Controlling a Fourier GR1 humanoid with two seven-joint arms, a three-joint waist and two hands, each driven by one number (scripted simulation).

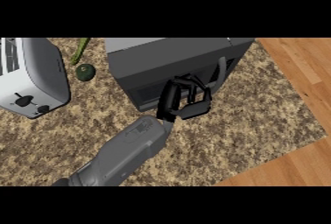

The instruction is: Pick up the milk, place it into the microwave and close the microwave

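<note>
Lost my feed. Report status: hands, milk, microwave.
One hand at the microwave front, fingers curled; which hand, cannot tell. Other hand not in view. Milk not visible. Microwave door looks shut. Toaster and green vegetable sit clear, left.

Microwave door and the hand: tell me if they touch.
Cannot tell. In the head view the hand overlaps the microwave front, but neither contact nor gap shows plainly.

Speckled granite counter (213,144) carries microwave (165,59), toaster (32,74), avocado (85,72).
</note>
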